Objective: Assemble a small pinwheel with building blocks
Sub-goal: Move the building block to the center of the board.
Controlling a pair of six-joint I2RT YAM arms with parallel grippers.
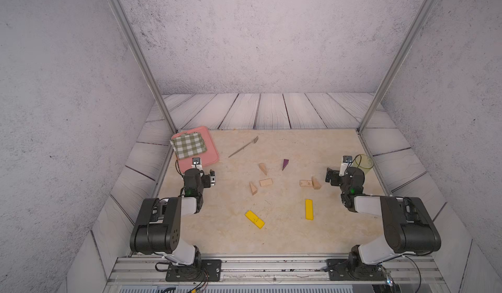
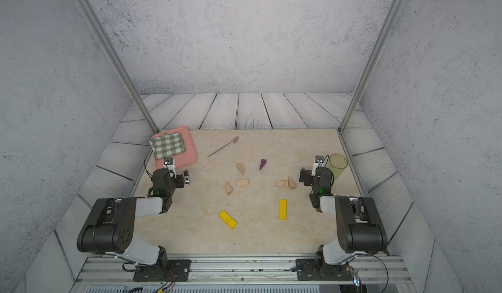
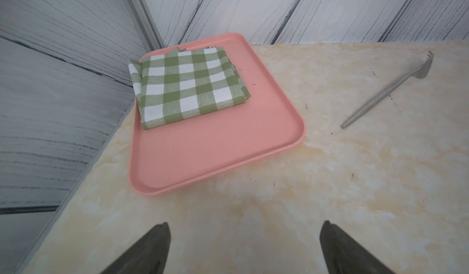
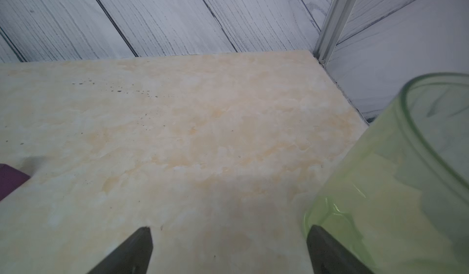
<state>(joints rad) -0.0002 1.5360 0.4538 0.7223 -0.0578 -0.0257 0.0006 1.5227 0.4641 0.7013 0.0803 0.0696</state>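
Pinwheel: not begun. Small wooden building blocks, tan, purple and yellow, lie scattered, unassembled, on beige marbled desk; left tool, right tool spread wide, empty

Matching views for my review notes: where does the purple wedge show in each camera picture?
Top view: purple wedge lying beyond the tan blocks.
Top view: same spot.
Left wrist: not in it.
Right wrist: cut off at the frame edge.
Shared landmark: green cup, except in left wrist.
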